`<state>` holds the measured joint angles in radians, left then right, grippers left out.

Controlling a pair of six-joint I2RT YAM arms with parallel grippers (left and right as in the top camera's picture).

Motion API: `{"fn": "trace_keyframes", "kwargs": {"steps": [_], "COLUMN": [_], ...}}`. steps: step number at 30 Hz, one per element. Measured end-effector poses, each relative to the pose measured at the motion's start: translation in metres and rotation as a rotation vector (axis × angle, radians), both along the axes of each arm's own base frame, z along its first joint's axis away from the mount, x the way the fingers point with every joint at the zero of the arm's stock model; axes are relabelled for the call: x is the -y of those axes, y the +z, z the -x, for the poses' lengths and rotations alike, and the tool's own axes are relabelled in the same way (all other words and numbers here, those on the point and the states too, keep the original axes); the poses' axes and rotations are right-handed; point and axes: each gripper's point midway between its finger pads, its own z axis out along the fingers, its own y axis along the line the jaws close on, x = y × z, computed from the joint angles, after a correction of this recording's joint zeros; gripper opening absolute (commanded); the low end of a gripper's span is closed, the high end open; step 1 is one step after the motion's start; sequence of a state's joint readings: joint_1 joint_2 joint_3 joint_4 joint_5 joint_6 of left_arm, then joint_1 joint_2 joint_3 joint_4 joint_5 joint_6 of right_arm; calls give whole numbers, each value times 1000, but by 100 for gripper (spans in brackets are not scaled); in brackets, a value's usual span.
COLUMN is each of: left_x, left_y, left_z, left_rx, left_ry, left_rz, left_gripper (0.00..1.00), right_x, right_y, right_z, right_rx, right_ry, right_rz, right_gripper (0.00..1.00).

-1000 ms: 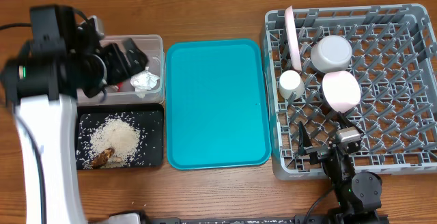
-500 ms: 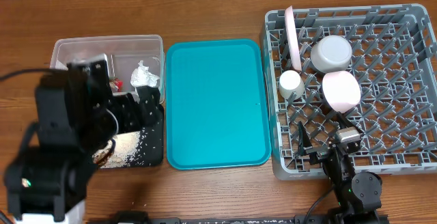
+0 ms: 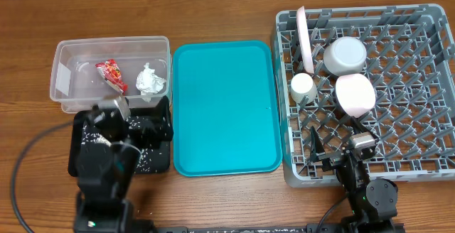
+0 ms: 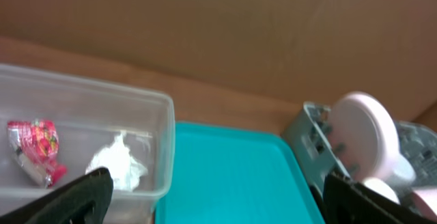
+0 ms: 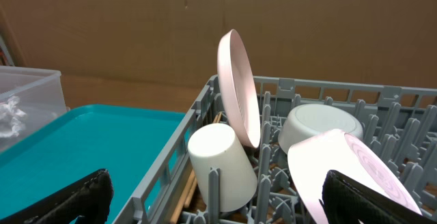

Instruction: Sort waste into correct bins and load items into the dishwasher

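Showing waste kept by kind: snack wrapper (image 3: 110,73) and napkin (image 3: 148,81) lie in the clear tub (image 3: 65,54), rice grains (image 3: 144,160) in the black tray (image 3: 163,164). The plate (image 3: 306,38), cup (image 3: 303,87) and bowls (image 3: 346,55) lean between dish rack (image 3: 426,165) pegs. Both jaws stand apart, empty.

In the overhead view the left arm (image 3: 103,158) covers most of the black tray (image 3: 158,165), leaving only a few rice grains (image 3: 146,160) visible. The left wrist view is soft throughout. There the left gripper (image 4: 215,186) shows only as dark finger ends at the bottom corners, and the clear tub (image 4: 82,115) runs off the left edge. In the right wrist view the bottom edge crops the near bowl (image 5: 345,173).
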<state>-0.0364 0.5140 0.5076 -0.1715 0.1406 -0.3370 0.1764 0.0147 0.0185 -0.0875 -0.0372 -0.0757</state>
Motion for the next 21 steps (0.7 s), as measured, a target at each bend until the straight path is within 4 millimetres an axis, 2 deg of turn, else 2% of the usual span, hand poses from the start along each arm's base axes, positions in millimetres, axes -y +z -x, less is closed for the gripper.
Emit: {"fn": "trace_keyframes", "kwargs": {"steps": [2,7,12,21], "left_x": [-2,-4,-10,-19], "left_y": [-16,-34,-58,-74], "left_z": [4,11,18,24], "left_rx": [41,146,163,190], "left_ry": [6,17,45,82], "left_rz": [1,4,2,-4], "left_gripper": [100,100,100,100], "right_x": [0,0,0,0], "right_y": [0,0,0,0], "right_z": [0,0,0,0], "right_rx": [0,0,0,0], "right_ry": [0,0,0,0], "right_rz": [0,0,0,0], "right_gripper": [100,100,100,100]}}
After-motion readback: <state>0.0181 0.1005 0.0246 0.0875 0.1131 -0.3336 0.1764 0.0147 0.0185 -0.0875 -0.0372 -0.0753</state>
